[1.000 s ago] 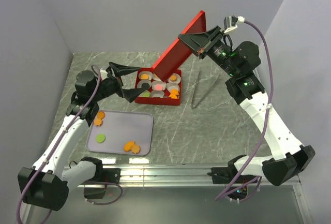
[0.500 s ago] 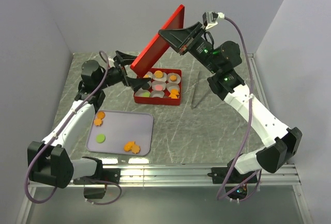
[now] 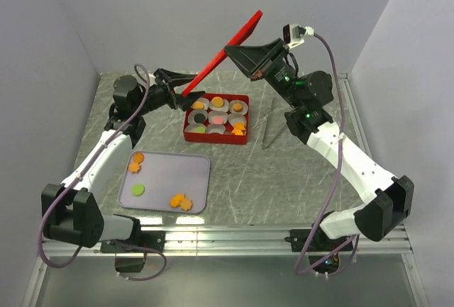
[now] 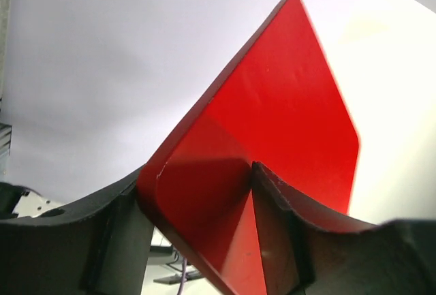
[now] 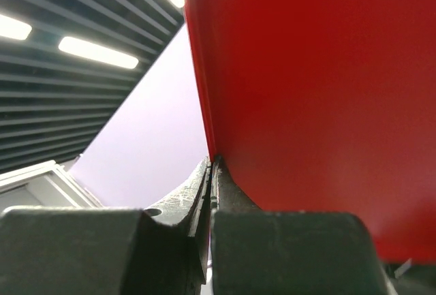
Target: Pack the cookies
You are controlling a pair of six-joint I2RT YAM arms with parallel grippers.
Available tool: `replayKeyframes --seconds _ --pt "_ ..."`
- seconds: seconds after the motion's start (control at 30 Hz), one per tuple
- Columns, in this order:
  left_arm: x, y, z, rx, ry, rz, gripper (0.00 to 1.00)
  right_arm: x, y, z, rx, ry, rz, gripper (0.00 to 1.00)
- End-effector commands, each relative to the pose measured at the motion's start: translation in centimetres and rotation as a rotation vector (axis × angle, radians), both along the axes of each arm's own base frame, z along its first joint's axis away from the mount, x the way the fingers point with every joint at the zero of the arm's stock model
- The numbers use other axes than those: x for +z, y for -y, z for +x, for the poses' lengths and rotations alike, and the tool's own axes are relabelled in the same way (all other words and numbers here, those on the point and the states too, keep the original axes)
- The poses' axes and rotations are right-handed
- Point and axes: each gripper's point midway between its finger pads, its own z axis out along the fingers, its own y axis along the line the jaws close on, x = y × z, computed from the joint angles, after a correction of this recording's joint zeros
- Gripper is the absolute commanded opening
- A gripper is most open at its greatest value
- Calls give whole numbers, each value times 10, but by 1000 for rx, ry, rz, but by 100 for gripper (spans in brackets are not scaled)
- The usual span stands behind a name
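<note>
Pinching the upper part of the red lid [image 3: 247,28], the right gripper [image 3: 230,53] is carrying it tilted in the air behind the red box [image 3: 213,137]. In the right wrist view, the fingers [image 5: 177,206] are pressing flat on the lid rim. The left gripper [image 3: 186,88] is straddling the lid's lower corner. Its fingers [image 4: 279,227] are sitting on either side of that corner, but whether they are clamping it cannot be told. Several cookies [image 3: 176,199] are lying in the box, and five are waiting on the tray [image 3: 170,176] near the left arm.

Hazards:
- The lid is hanging from one narrow edge grip, so it is likely to pivot or slip if the right fingers loosen before the left ones are seated.
- If both arms are gripping and pulling along different paths, the lid is liable to twist free and drop onto the open box, scattering the packed cookies.

Compared with half a second ago, the lid is now showing nearly edge-on instead of broad face. Its lower corner is standing higher and further left, and the left gripper is still at it.
</note>
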Motion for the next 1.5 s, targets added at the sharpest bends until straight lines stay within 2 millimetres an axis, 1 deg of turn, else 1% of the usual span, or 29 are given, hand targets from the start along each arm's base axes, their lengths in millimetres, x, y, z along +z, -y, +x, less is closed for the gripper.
replayKeyframes --seconds 0.0,0.17,0.2,0.27,0.3,0.37,0.4,0.43,0.47,0.5,0.57,0.63,0.7,0.73,0.8,0.83,0.87,0.9,0.93,1.0,1.03,1.2,1.27,1.3,1.33,1.37,1.4,1.43,1.47 --pt "71 -7 -3 -4 -31 -201 57 -17 -2 -13 52 6 -35 0" --pt "69 -10 8 4 -37 -217 46 -35 -1 -19 64 -6 -60 0" --pt "68 -11 11 11 -38 -211 42 -45 -1 -18 64 -19 -71 0" --pt "65 -11 15 12 -46 -201 35 -50 2 -21 58 -26 -82 0" --pt "63 -13 16 15 -49 -197 30 -62 3 -20 52 -46 -96 0" --pt "61 -13 19 11 -47 -198 26 -69 8 -25 42 -53 -111 0" --pt "61 -14 20 11 -48 -199 24 -83 8 -23 37 -82 -133 0" --pt "59 -14 22 8 -51 -198 21 -90 8 -22 30 -97 -142 0" --pt "59 -14 22 6 -45 -197 17 -91 11 -26 26 -90 -143 0" --pt "58 -15 24 9 -46 -194 10 -102 10 -25 26 -110 -156 0" --pt "55 -15 28 9 -48 -192 0 -110 12 -27 25 -120 -169 0" --pt "53 -16 31 12 -48 -192 0 -122 11 -26 19 -151 -198 0" --pt "54 -18 32 8 -38 -195 0 -122 14 -28 -4 -141 -224 0" --pt "53 -18 34 6 -36 -195 0 -128 15 -28 -10 -167 -253 1" --pt "53 -22 37 8 -21 -193 0 -130 18 -30 -33 -152 -297 8" --pt "54 -23 40 10 -15 -191 0 -139 19 -31 -38 -178 -329 13" --pt "54 -25 41 12 -11 -188 0 -138 23 -34 -51 -168 -341 26" --pt "54 -26 43 13 -2 -177 0 -141 25 -36 -55 -178 -351 32" --pt "55 -27 45 14 5 -175 0 -145 28 -39 -55 -194 -364 44" --pt "56 -29 47 17 22 -174 0 -151 33 -40 -67 -212 -388 55" --pt "57 -30 49 13 37 -174 0 -156 36 -44 -70 -234 -410 64" --pt "62 -37 57 -1 93 -156 0 -177 54 -52 -120 -280 -501 73" --pt "55 -36 61 -34 88 -129 0 -188 72 -53 -162 -319 -538 75" --pt "62 -37 62 -40 139 -98 0 -195 76 -56 -133 -336 -548 75" --pt "58 -36 66 -52 151 -74 0 -195 94 -45 -169 -351 -527 75" --pt "51 -34 66 -82 116 -43 0 -196 101 -43 -157 -371 -498 76" --pt "57 -31 65 -87 193 7 0 -201 105 -44 -123 -380 -489 76" --pt "51 -30 69 -97 198 38 0 -196 118 -34 -156 -381 -459 76" --pt "38 -29 70 -113 186 90 0 -188 122 -31 -164 -368 -454 76"
